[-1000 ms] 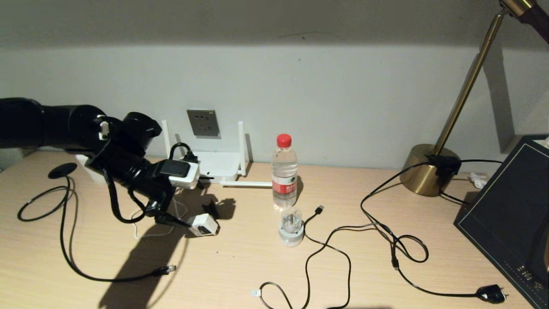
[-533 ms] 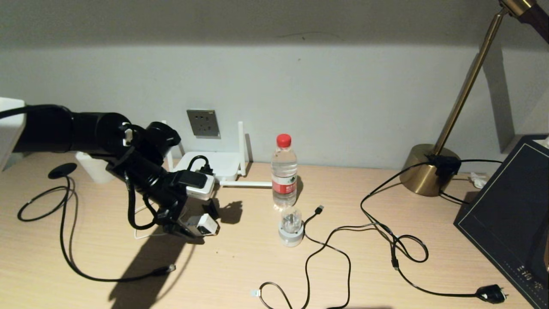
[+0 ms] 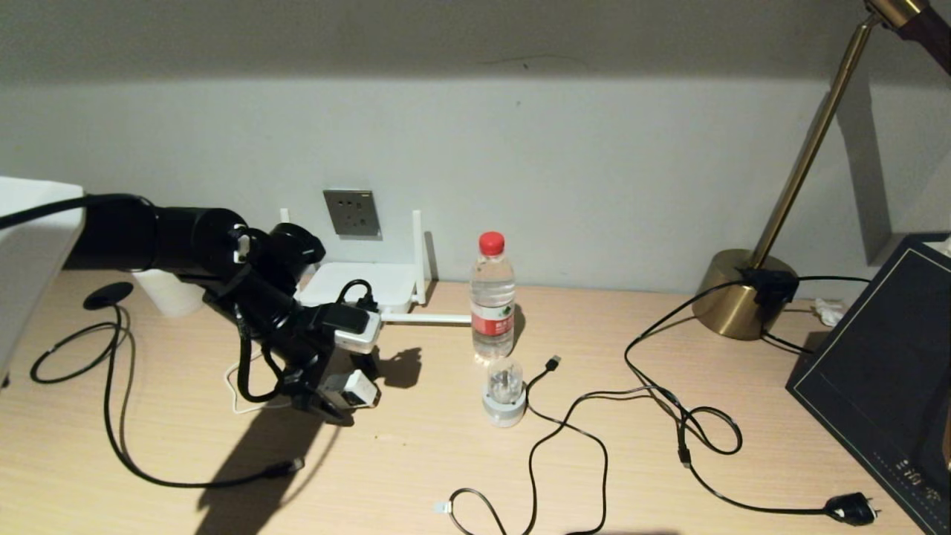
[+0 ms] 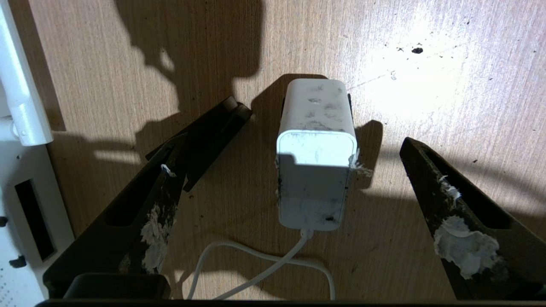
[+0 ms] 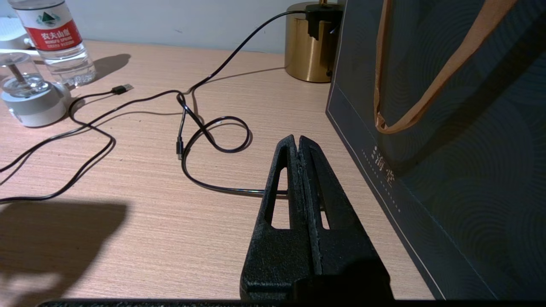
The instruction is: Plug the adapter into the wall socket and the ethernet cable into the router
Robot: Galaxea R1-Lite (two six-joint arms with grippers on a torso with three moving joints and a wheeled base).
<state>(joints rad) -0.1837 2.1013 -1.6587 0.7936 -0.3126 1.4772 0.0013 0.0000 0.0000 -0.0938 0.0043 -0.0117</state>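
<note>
Left gripper (image 4: 315,170) spread wide, straddling the adapter (image 4: 315,157) lying on the bench (image 3: 446,446); adapter's long axis runs along the fingers, cord end toward the wrist, no contact. Right gripper (image 5: 298,145) closed, parked by the dark bag (image 5: 448,149)

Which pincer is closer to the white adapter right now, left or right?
Left. The left pincer straddles the adapter, open, fingers apart from it on both sides. The right pincer is shut, far off beside the dark bag.

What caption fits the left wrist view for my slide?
Left gripper, jaws open, straddling the white adapter lying on the wooden desk, cord trailing back.
</note>
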